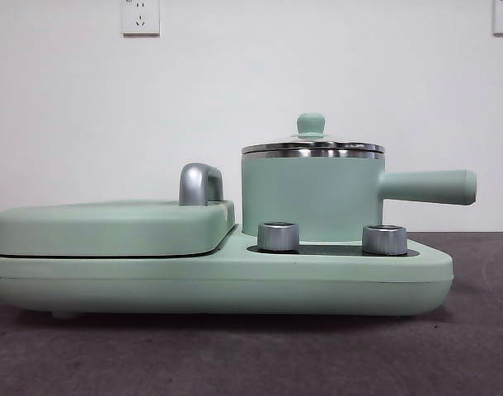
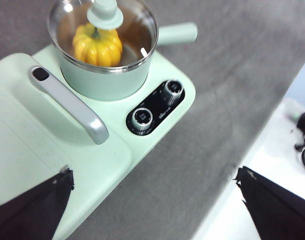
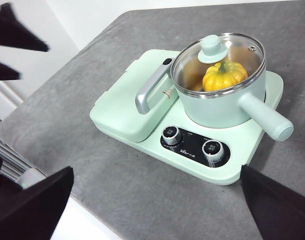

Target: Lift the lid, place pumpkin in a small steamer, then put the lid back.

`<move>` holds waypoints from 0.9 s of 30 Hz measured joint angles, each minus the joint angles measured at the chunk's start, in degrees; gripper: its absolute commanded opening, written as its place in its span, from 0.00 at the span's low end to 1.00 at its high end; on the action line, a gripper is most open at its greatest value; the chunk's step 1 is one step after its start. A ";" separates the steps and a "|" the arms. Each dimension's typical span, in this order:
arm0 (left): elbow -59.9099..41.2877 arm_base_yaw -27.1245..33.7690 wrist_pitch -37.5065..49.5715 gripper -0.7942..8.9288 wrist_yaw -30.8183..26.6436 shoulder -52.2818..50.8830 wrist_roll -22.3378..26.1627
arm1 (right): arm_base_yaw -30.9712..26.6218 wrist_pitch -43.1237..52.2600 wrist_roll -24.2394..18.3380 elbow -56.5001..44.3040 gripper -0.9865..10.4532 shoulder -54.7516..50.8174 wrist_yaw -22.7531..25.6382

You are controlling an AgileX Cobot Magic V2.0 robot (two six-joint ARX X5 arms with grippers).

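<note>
A: Looking at the small steamer, the pumpkin sits inside and the glass lid rests on the steel rim, knob up. By my reading the task looks finished.

B: Then what could go wrong?

A: Mostly a careless arm. The long side handle sticks out past the cooker base; a low sweep could catch it and shift the pot or jar the lid loose. I can't confirm the lid seats evenly all round.

B: Where are the grippers?

A: Both high and well apart from the pot. The left gripper and the right gripper each have jaws spread wide, holding nothing.
</note>
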 measured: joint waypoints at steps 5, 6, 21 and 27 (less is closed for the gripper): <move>-10.21 0.00 8.24 0.62 -0.22 -13.55 -5.92 | 0.00 0.00 -0.59 0.00 0.58 0.02 0.00; -12.41 0.00 9.46 0.62 -0.42 -16.63 -7.58 | 0.00 0.02 -0.61 0.00 0.58 0.02 0.00; -18.34 0.00 8.61 0.09 -4.70 -27.39 -14.67 | 0.00 -0.04 -1.60 0.00 0.11 0.02 0.04; -18.34 0.00 8.92 0.09 -4.70 -27.23 -14.73 | 0.00 0.02 -1.90 0.00 0.11 0.02 0.04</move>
